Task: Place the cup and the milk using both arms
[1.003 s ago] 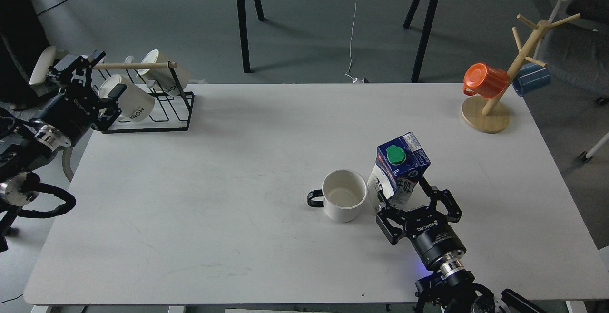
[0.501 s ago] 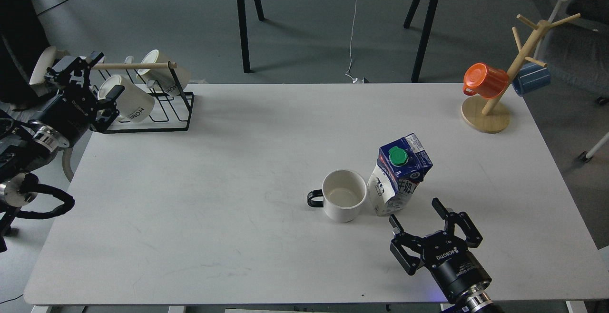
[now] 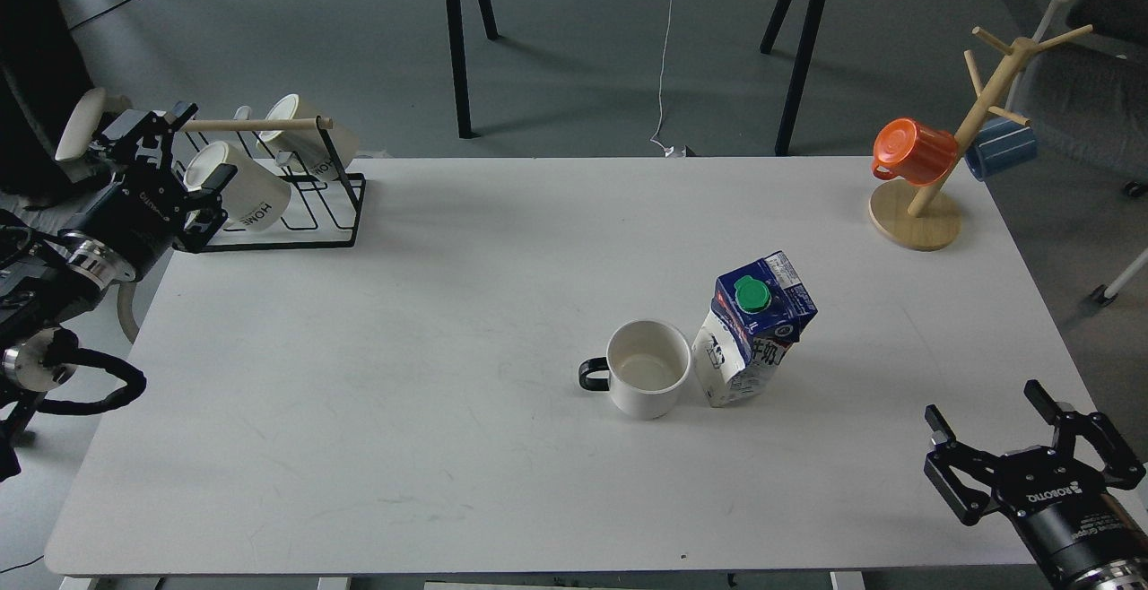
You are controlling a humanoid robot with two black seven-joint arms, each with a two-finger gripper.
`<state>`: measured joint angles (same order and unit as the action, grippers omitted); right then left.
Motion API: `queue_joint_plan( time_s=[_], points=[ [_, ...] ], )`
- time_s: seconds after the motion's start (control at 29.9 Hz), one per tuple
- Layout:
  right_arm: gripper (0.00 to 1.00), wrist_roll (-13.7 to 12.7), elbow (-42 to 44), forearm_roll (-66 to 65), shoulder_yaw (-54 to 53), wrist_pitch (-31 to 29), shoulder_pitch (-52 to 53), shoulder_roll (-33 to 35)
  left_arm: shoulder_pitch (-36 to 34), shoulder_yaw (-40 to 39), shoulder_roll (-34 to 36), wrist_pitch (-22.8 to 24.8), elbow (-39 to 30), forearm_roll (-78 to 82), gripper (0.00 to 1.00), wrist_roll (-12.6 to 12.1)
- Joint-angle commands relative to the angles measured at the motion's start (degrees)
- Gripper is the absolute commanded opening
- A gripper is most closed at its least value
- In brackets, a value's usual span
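The white cup (image 3: 647,380) with a black handle pointing left stands upright on the white table (image 3: 404,348), right of the middle. The blue and white milk carton (image 3: 752,330) with a green cap stands upright just to its right, touching or almost touching it. My right gripper (image 3: 987,409) is open and empty at the table's front right corner, well to the right of the carton. My left gripper (image 3: 197,152) is open and empty at the far left, beside the black mug rack.
A black wire rack (image 3: 300,195) with cream "HOME" mugs stands at the back left corner. A wooden mug tree (image 3: 942,186) with an orange mug (image 3: 915,152) and a blue mug (image 3: 1000,149) stands at the back right.
My right gripper has let go of the milk carton and drawn back to the right and toward the front edge. The carton stands free. The left gripper barely moved.
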<state>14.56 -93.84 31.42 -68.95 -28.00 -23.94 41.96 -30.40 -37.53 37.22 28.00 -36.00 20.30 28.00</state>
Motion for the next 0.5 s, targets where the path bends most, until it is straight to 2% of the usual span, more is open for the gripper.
queue_joint_plan(
  time_s=[0.0, 0.1, 0.27, 0.47],
  points=[
    [0.99, -0.1, 2.2, 0.5, -0.7, 0.0, 11.8, 3.6, -0.1, -0.1, -0.1, 0.0, 0.1, 0.0, 0.87, 0.0],
    [0.99, -0.1, 10.1, 0.6, 2.9, 0.0, 22.8, 3.5, -0.2, -0.1, -0.2, 0.0, 0.1, -0.1, 0.87, 0.0],
    [1.00, 0.1, 21.4, 0.9, 15.0, 0.0, 38.9, 2.7, -0.1, -0.1, -0.1, 0.0, 0.1, -0.1, 0.87, 0.0],
    [1.00, 0.1, 24.8, 0.7, 18.6, 0.0, 42.5, 0.6, -0.3, -0.9, 0.6, 0.0, -0.5, -0.3, 0.87, 0.0]
  ],
)
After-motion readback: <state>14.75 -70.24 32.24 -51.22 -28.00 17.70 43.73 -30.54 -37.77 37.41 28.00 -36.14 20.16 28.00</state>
